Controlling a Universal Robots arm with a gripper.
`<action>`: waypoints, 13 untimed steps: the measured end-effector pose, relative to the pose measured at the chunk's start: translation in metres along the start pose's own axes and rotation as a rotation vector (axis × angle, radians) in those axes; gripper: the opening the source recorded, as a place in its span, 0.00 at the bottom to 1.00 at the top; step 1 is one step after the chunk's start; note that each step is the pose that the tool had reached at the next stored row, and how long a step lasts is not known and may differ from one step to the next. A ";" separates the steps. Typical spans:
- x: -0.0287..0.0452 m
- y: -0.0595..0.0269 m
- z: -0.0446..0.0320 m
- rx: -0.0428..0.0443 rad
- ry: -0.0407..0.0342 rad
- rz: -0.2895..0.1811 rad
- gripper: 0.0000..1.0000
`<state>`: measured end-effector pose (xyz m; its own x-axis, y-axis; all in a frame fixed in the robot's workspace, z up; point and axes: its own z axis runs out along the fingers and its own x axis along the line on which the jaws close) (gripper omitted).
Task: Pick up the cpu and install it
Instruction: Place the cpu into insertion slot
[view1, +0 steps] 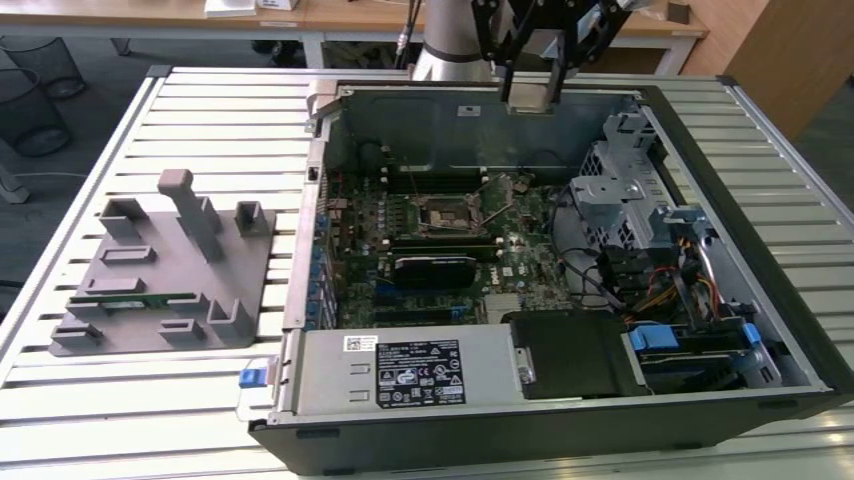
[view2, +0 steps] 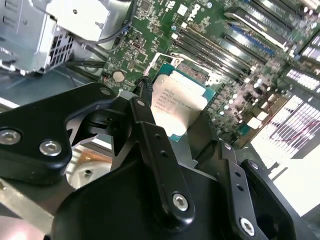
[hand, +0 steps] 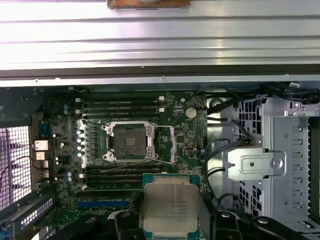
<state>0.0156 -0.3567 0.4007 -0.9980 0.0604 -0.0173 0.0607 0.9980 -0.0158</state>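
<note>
Gripper (view1: 537, 80) hovering over open computer case (view1: 750, 225), jaws clamping cpu (hand: 171, 207) by opposite edges, pale metal top facing first wrist camera. Chip hanging above motherboard (hand: 187, 137), off to one side of bare socket (hand: 127, 142), not yet seated.

Likely risks:
- chip slipping from thin edge grip, dropping onto board
- chip arriving tilted or rotated, damaging socket contacts
- opened retention frame (hand: 166, 145) snagging chip edge
- fingers fouling memory slots (hand: 122, 105) near socket

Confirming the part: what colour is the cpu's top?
The cpu top is pale silver, edged green; first wrist view shows it best.
</note>
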 end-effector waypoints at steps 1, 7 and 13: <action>0.0000 0.0000 0.0003 0.0004 0.0003 0.019 0.53; 0.0000 0.0000 0.0012 0.0018 0.0016 0.103 0.53; 0.0000 0.0000 0.0017 0.0029 0.0027 0.164 0.53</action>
<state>0.0156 -0.3567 0.3991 -0.9747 0.2229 -0.0172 0.2231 0.9747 -0.0159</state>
